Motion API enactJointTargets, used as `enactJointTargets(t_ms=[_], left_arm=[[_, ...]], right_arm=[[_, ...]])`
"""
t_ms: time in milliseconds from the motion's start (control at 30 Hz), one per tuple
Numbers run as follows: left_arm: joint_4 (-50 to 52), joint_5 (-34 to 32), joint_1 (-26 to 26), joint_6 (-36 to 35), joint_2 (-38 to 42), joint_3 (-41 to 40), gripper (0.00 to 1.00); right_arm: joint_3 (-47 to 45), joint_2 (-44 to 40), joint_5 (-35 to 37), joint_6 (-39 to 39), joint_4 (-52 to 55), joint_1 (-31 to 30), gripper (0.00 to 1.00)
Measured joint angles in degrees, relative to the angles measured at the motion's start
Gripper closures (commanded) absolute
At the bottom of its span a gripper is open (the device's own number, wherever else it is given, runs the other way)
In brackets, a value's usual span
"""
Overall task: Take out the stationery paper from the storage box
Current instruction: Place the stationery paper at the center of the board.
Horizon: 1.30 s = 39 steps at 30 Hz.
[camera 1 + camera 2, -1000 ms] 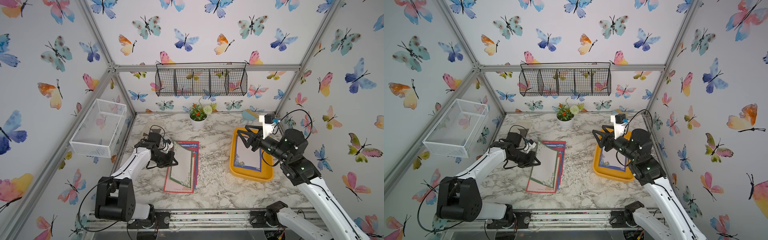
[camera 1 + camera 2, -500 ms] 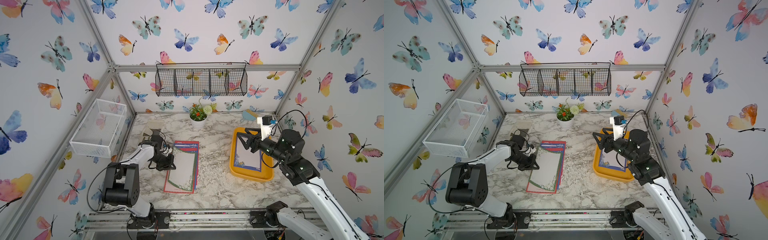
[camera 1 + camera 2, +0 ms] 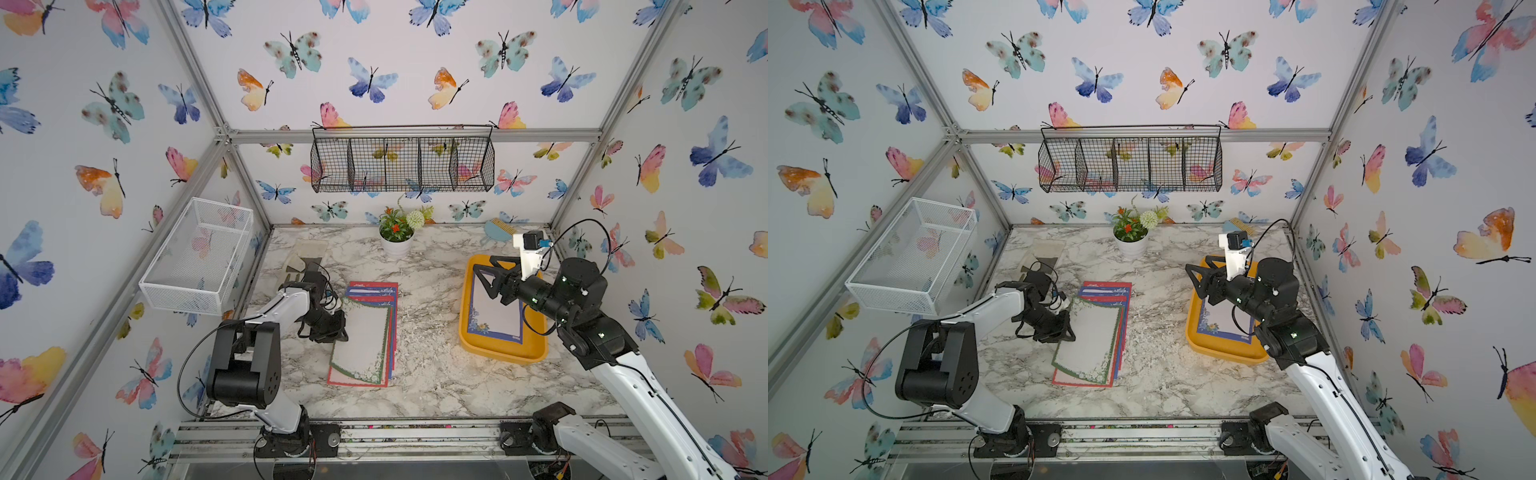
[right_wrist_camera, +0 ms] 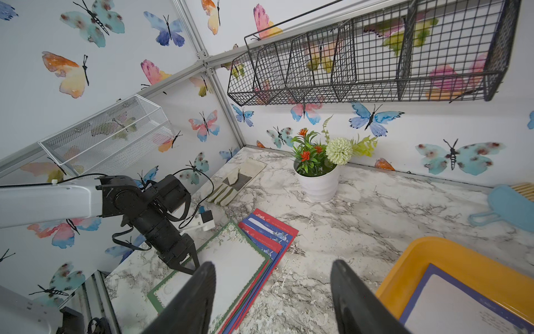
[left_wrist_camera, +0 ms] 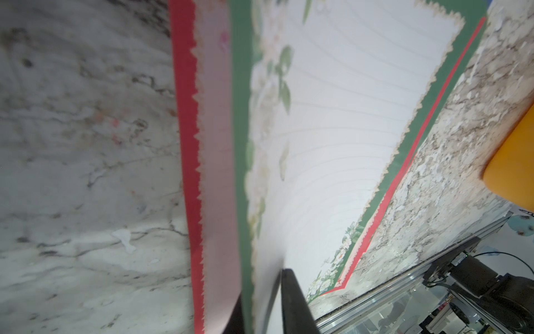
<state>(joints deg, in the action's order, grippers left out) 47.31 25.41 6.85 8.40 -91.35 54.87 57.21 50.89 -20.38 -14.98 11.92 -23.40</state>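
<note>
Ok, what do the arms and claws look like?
The left arm and right arm have white links, black joints, black cables. The left claw and right claw are black with tapered fingers. A white camera mount tops the right wrist; green lights dot that arm's joints.

On the marble-patterned desk [image 3: 428, 390], a fanned stack of bordered paper letter sheets [image 3: 365, 340] lies left of centre, with the left claw [image 3: 332, 332] at its left edge. Well apart to the right sits the shallow yellow-orange plastic tray [image 3: 464, 316], a single bordered letter sheet [image 3: 496, 316] flat inside it and the right claw [image 3: 484, 266] above its far end. Along the back stand a pale fabric glove [image 3: 301, 259] at left, a white potted plant [image 3: 397, 245] at centre and a blue hand brush [image 3: 496, 230] at right. A black wire basket [image 3: 402, 164] hangs on the rear wall and a white mesh basket [image 3: 199, 257] on the left wall.
</note>
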Motion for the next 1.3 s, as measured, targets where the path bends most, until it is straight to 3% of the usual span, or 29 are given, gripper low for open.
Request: enactJointTargets(t_ms=[300, 600, 800, 1000, 1167, 1300], left_arm=[[1.92, -5.16, 0.00, 0.90, 1.18, 0.00, 0.59], [4.39, -10.80, -0.02, 1.66, 5.86, 0.92, 0.54], [5.46, -13.97, -0.04, 1.68, 9.35, 3.19, 0.53], [4.26, -14.19, 0.26, 1.84, 15.34, 8.15, 0.53], [-0.98, -15.54, 5.42, 3.93, 19.54, 12.04, 0.52], [-9.07, -17.40, 15.52, 6.23, 19.58, 14.16, 0.50]], right_arm=[[-0.33, 0.00, 0.74, 0.48, 0.22, 0.00, 0.33], [-0.33, 0.46, 3.58, 0.68, 2.51, 0.00, 0.32], [0.00, 3.15, 9.27, 1.11, 5.90, 0.00, 0.31], [1.03, 8.20, 19.74, 3.23, 10.86, 0.00, 0.29], [1.03, 11.67, 29.88, 5.27, 13.33, 0.02, 0.27], [1.01, 15.26, 35.01, 6.01, 13.33, 0.90, 0.29]])
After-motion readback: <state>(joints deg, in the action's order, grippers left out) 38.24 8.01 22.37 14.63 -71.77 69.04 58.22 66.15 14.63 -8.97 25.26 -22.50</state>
